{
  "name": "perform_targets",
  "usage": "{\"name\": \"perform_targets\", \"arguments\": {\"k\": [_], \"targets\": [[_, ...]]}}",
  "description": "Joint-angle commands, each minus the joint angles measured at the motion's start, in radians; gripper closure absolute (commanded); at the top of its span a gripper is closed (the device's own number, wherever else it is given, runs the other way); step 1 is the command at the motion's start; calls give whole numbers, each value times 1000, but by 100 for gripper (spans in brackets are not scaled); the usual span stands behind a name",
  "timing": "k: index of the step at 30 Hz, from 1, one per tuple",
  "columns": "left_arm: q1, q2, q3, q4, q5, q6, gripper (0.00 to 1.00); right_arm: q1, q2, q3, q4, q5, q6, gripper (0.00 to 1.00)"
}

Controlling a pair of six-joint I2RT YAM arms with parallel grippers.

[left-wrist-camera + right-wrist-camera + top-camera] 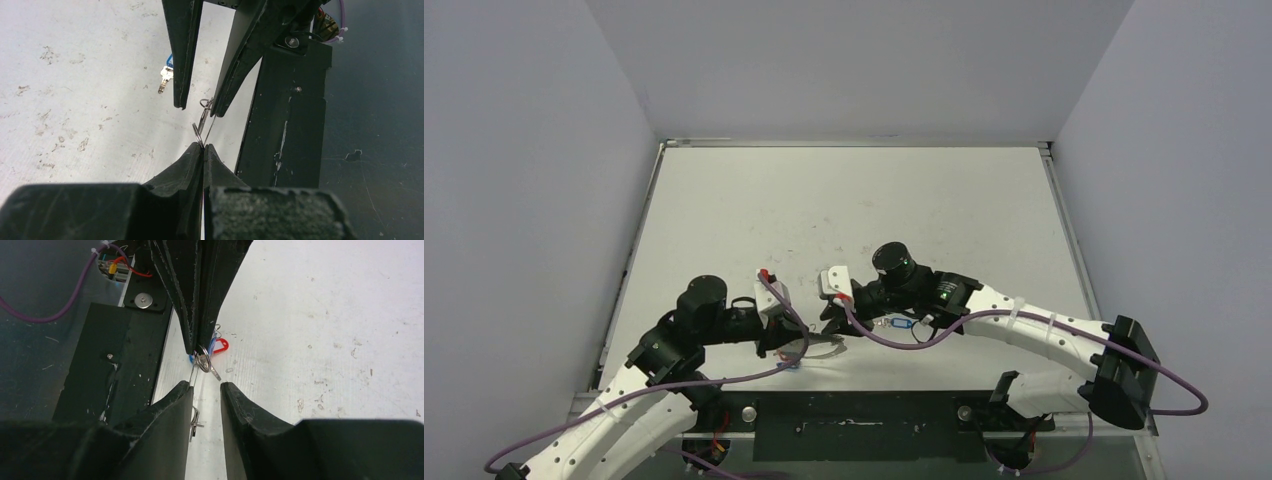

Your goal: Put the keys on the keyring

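The keyring is pinched between the fully closed left fingers, well above the tabletop. The right fingers are held apart and empty, tips facing the left ones, with the hoop's wire just beside one tip. A red-tagged key is seen close behind the left tips. A blue-tagged key lies apart on the tabletop. Broad open tabletop is left beyond both arms.
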Motion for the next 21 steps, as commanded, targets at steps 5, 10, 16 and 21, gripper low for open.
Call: {"name": "perform_targets", "arguments": {"k": [5, 10, 16, 21], "targets": [[-6, -4, 37, 56, 71, 22, 100, 16, 25, 39, 117, -54, 44, 68], [-6, 5, 35, 60, 85, 25, 100, 25, 37, 44, 131, -55, 51, 66], [-6, 6, 31, 65, 88, 20, 100, 31, 60, 58, 130, -71, 50, 71], [-8, 0, 26, 68, 88, 16, 100, 35, 73, 70, 112, -88, 37, 97]]}}
